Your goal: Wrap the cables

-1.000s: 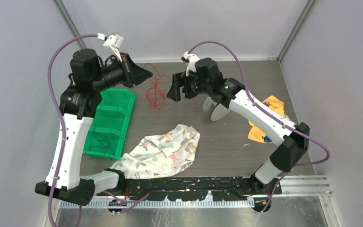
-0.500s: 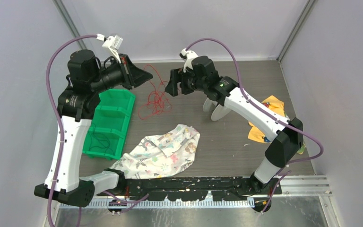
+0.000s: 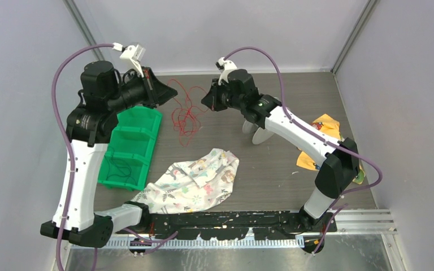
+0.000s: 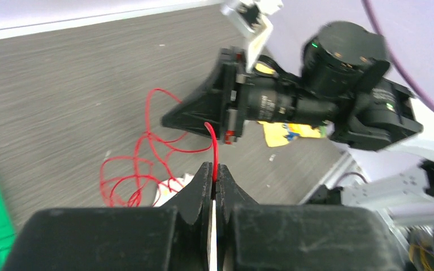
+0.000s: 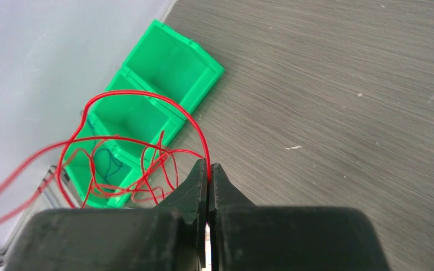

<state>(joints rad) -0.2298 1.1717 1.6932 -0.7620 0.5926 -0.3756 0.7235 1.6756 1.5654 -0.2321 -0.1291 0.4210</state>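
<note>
Fingers (image 5: 195, 186) pinching red wire (image 5: 147, 101), green bin (image 5: 164, 62) beyond

The thread-thin cables (image 3: 186, 117) are red. The plastic bin (image 3: 138, 127) at left is green; the near cloth (image 3: 195, 179) is white with a pastel print.

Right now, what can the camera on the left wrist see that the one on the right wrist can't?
Only the left wrist view shows the other arm: the right gripper pointing left across the view, with a yellow cloth beyond it. Only the right wrist view looks into the compartments of the green bin; the left view catches just a green corner. In both, the view's own gripper, the left gripper or the right, is shut on the thin red wire, with loose loops of it hanging over the grey table.
</note>
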